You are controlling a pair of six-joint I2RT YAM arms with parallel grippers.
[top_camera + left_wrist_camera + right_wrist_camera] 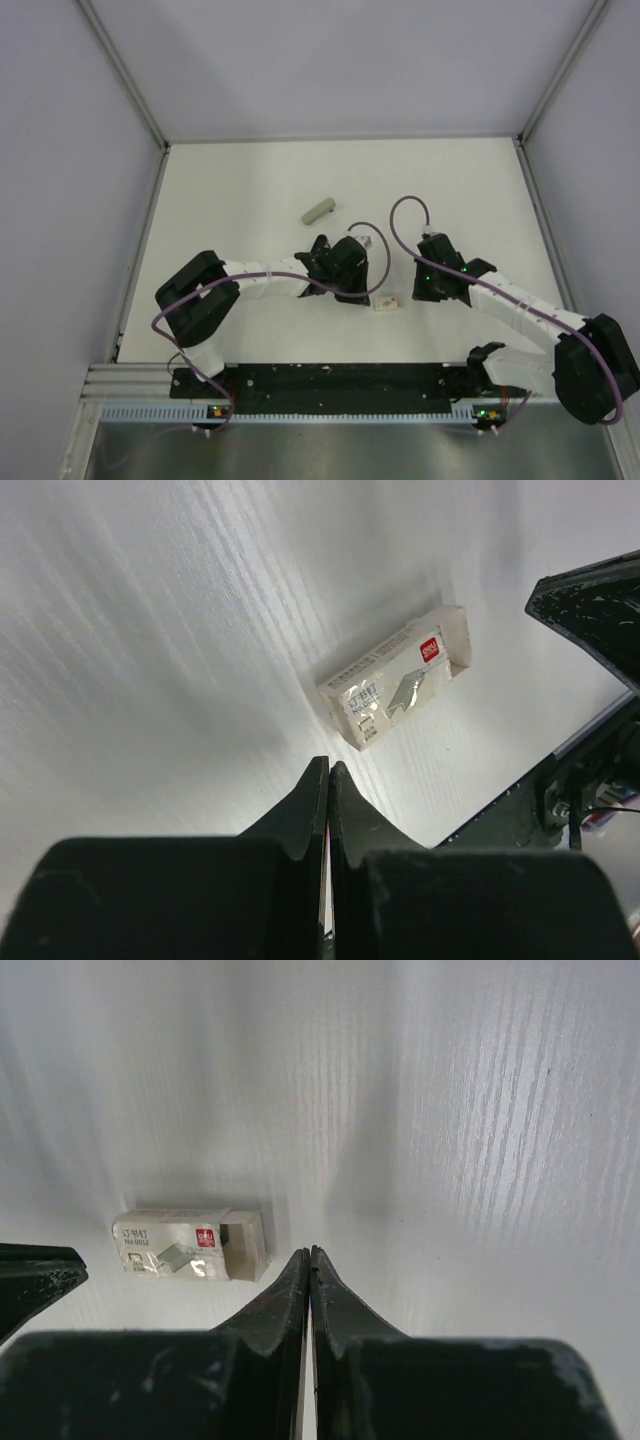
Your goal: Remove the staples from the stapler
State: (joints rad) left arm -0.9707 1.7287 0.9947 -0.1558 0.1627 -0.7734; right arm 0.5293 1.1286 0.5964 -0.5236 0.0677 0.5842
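My left gripper [350,272] hovers over the middle of the white table [250,180]. Its fingers [310,800] are pressed together with nothing between them. My right gripper [428,283] is a little to its right, also shut and empty, its fingertips [325,1280] touching. Between the two lies a small white staple box [385,303], flat on the table and touched by neither gripper. That box [397,688] is ahead and right of the left tips, and the same box [190,1245] sits just left of the right tips.
A pale green rounded stick [318,211] lies on the table beyond the left gripper. Grey walls close in the table on three sides. A black rail [330,380] with the arm bases runs along the near edge.
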